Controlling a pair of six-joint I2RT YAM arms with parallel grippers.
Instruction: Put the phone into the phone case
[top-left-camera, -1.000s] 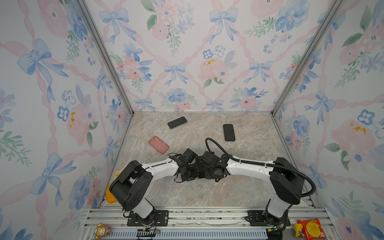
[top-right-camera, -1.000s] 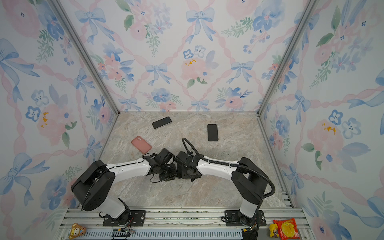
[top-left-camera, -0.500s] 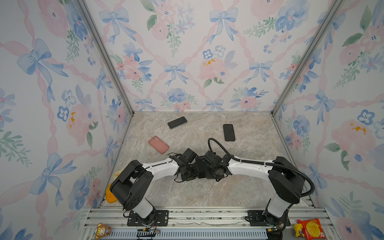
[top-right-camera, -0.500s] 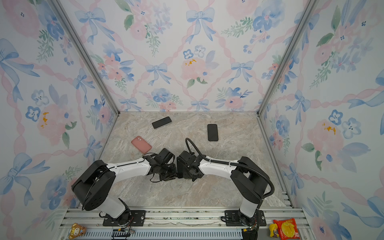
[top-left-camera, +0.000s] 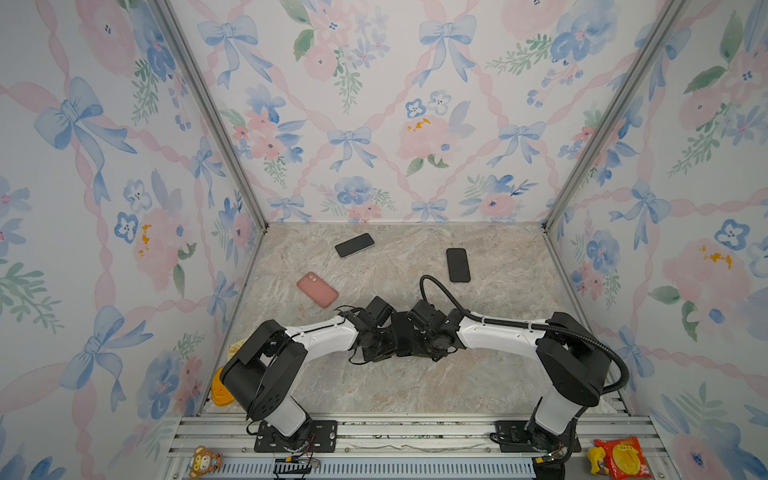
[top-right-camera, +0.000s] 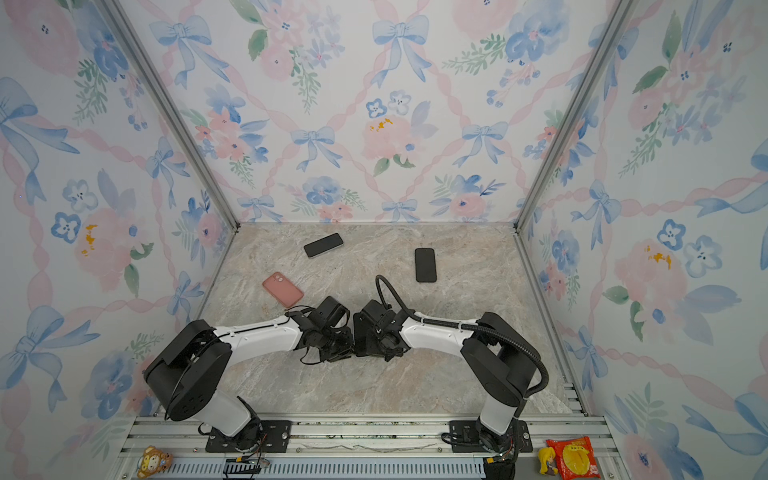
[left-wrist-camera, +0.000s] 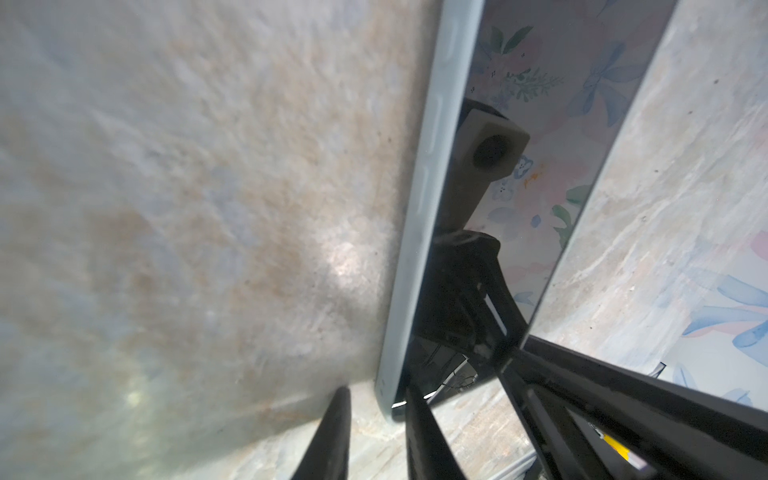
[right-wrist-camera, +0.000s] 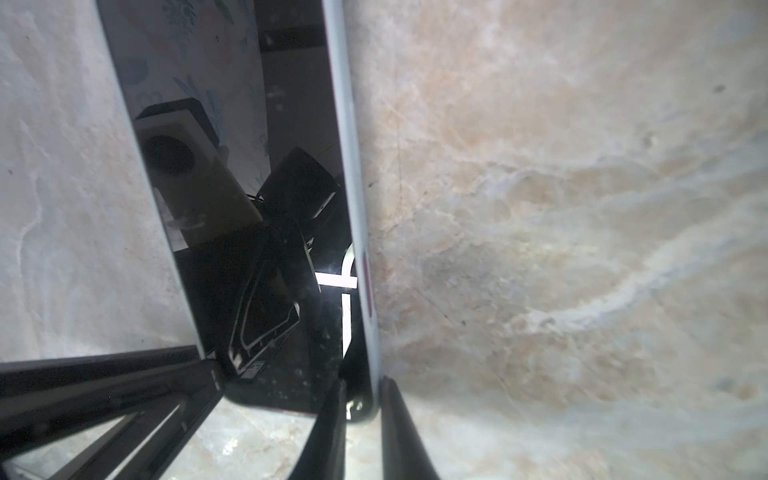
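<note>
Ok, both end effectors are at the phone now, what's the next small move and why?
Probably close the left end effector onto the case rim: a gap shows beside one finger there, while the right end effector tightly flanks the opposite edge of the phone, so both could hold it steady.

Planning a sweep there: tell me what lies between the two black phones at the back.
Nothing. In both top views the table between the slanted phone and the straight phone is bare marble.

Red snack pkt (top-left-camera: 622, 457) & small brown toy (top-left-camera: 203, 460) on front rail (top-left-camera: 415, 432).
</note>
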